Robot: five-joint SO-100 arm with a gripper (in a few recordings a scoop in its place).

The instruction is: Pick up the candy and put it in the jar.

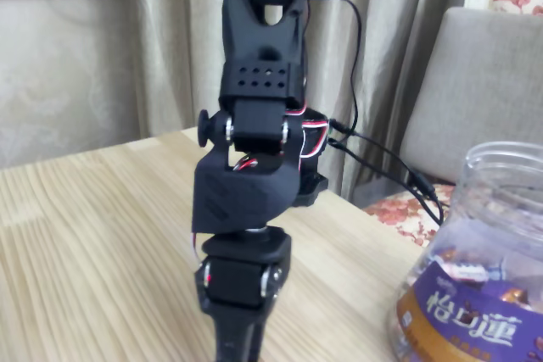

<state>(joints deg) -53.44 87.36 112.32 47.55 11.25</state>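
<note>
The black arm folds forward over the wooden table (93, 235) in the fixed view and points straight down. Only the top of my gripper (240, 338) shows at the bottom edge; its fingertips are cut off by the frame, so their state is hidden. The jar (479, 294) stands at the lower right, clear plastic with a wide open mouth and a purple and orange-brown label with white characters. It sits to the right of the gripper, apart from it. Wrapped sweets (472, 270) show through its wall. The candy to pick up is out of view.
The table's far edge runs diagonally behind the arm. Black cables (382, 154) trail from the arm's base toward the right. A padded chair (484, 82) stands beyond the table at the right, and curtains hang behind.
</note>
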